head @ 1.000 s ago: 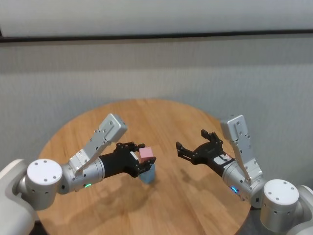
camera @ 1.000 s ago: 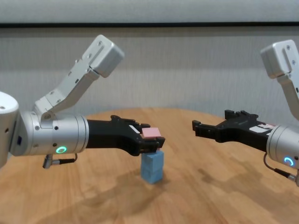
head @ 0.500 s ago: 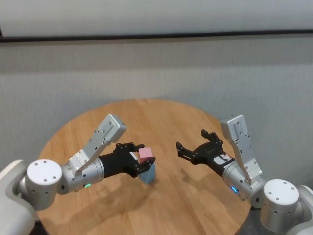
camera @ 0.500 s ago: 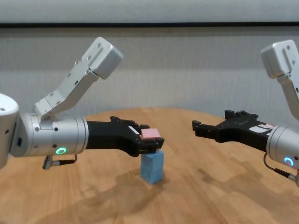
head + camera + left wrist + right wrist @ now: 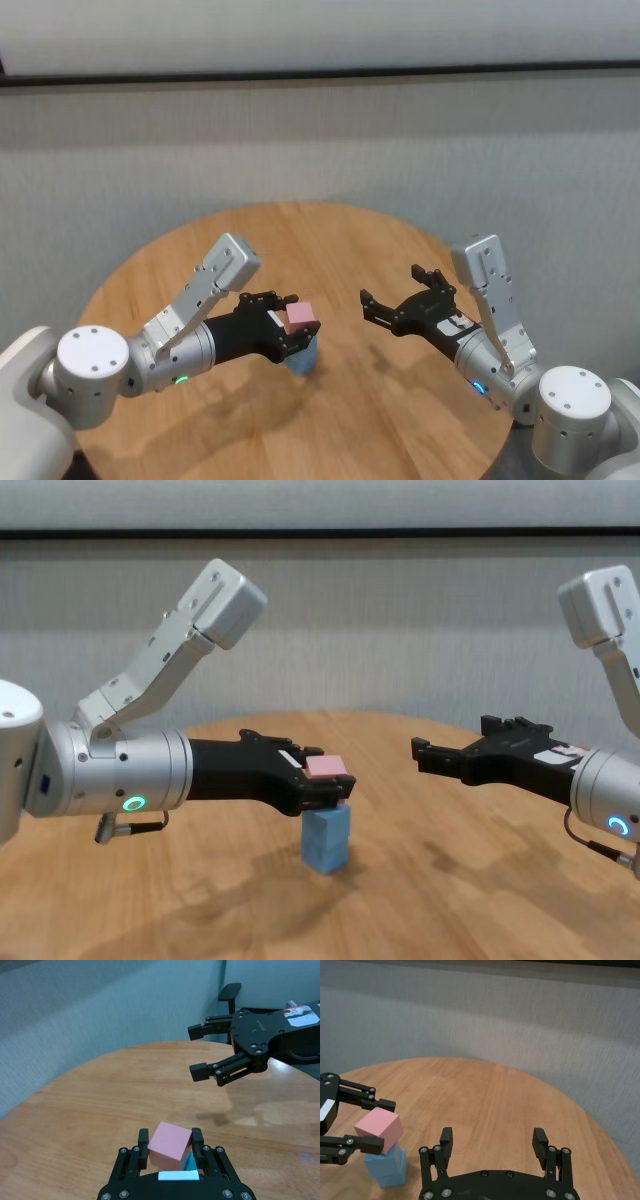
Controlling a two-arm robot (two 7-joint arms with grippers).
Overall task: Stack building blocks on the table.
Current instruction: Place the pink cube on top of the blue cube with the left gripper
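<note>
Readable text: none.
Right gripper (image 5: 235, 1047) label: white sticker with red marks, print too small to read.
Left gripper (image 5: 170, 1152) label: plain white strip, no lettering seen.

Soft, even light is falling from above, and nothing is looking dim. My arms are casting blurred, pale shadows on the table (image 5: 420, 880), darkest just beneath the blue blocks (image 5: 326, 840). A faint sheen is showing on the wood at the right side in my left wrist view. The pictures are staying fairly sharp, though the wall behind is looking a little soft. A green light is glowing on my left forearm and a blue one on my right.
</note>
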